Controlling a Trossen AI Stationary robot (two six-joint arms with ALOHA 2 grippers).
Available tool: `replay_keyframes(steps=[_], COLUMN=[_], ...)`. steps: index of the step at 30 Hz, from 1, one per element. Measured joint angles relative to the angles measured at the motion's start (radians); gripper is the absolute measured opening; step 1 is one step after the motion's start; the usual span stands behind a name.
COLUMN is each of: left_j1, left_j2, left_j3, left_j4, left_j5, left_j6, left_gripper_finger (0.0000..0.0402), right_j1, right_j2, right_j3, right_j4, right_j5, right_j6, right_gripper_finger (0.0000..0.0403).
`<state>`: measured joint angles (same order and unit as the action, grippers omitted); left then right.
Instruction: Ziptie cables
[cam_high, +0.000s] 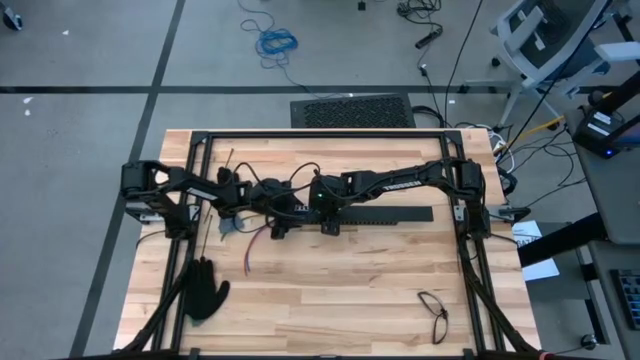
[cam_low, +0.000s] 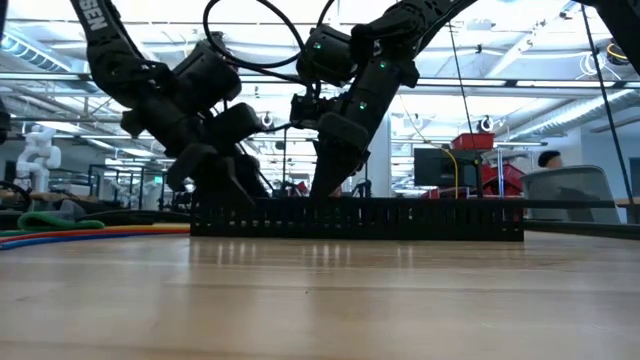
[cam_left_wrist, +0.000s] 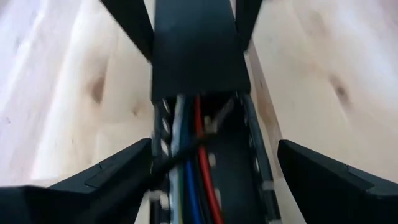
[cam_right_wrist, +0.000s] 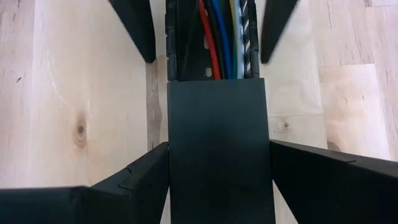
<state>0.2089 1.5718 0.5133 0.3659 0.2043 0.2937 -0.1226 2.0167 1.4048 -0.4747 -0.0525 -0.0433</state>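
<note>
A long black slotted bar (cam_high: 390, 214) lies flat on the table's middle. The cables (cam_left_wrist: 199, 155) (red, blue and white) run inside its open channel, and their loose ends (cam_high: 250, 228) trail out at its left end. A flat black cover (cam_right_wrist: 217, 143) closes the channel farther right. My right gripper (cam_right_wrist: 217, 180) sits astride the covered part. My left gripper (cam_left_wrist: 214, 180) stands open over the uncovered part, one finger on each side of the channel. A thin dark ziptie (cam_left_wrist: 186, 152) lies slantwise over the cables, close to one left finger. I cannot tell whether it touches that finger. My right gripper pinches the bar's covered part (cam_right_wrist: 180, 180) between its two fingers, one flush against each long side. The fingers slant down from the table's right side and lie across the bar. The bar stays flat on the table.
A black glove (cam_high: 205, 290) lies near the table's front left. Thin dark strips (cam_high: 247, 258) lie on the wood between the glove and the bar. A pair of glasses (cam_high: 433, 312) rests at the front right. A black frame (cam_high: 320, 133) runs around the table's edges.
</note>
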Motion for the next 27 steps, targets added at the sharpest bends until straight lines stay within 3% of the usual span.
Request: replay_keyframes(steps=[5,13,27], left_j1=[0.004,0.006,0.020], left_j2=[0.019,0.028,0.028], left_j3=[0.000,0.000,0.000], left_j4=[0.084,0.070,0.057], left_j5=[0.000,-0.032,-0.026], left_j6=[-0.071,-0.079,-0.132], left_gripper_finger=[0.0342,0.0337,0.0250], right_j1=[0.000,0.000,-0.002], right_j2=[0.000,0.001,0.002], right_j3=[0.000,-0.001,-0.001], right_j4=[0.001,0.006,0.014], right_j5=[0.000,0.000,0.005], right_j6=[-0.001,-0.001,-0.001], right_gripper_finger=[0.0247,0.0247,0.0247])
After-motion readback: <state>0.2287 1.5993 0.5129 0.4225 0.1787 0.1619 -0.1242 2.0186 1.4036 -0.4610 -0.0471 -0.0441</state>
